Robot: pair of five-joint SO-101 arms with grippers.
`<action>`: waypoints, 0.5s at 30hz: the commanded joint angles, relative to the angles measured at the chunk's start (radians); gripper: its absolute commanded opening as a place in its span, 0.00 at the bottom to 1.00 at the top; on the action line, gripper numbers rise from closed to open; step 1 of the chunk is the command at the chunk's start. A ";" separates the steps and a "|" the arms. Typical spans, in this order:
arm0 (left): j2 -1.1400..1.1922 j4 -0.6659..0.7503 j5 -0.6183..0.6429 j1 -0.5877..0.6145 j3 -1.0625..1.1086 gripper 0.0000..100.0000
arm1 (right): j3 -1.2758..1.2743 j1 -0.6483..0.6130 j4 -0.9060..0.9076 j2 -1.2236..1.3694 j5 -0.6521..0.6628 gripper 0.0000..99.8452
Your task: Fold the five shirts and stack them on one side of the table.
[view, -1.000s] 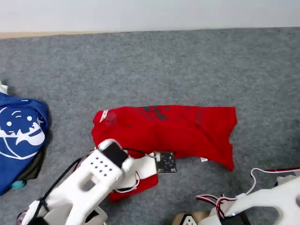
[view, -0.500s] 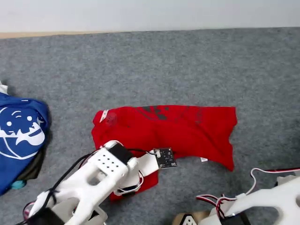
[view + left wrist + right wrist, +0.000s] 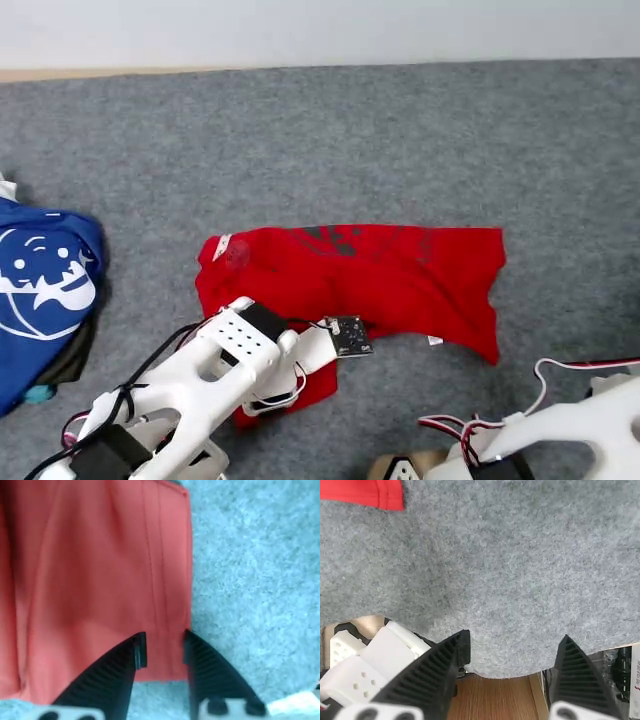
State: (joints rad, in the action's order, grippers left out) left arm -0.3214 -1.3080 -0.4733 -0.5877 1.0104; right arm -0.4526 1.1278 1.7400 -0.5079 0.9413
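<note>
Grey felt table (image 3: 400,130) carries the red shirt (image 3: 380,275) mid-table, half folded, with a blue shirt (image 3: 40,290) at the left edge. My left claw (image 3: 161,650) sits narrow astride the red hem; my right claw (image 3: 512,655) hangs wide over bare felt. Next, I judge: pinch, lift, fold across.

White arm (image 3: 230,360) seemingly touches red shirt (image 3: 400,275).
</note>
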 commanded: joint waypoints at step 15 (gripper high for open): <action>0.002 -0.032 -0.049 -0.003 0.012 0.08 | 0.003 0.001 0.022 -0.039 0.003 0.28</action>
State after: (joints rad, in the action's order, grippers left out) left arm -0.3214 -1.3111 -0.4810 -0.5877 1.0273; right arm -0.4526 1.1278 1.7400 -0.5079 0.9413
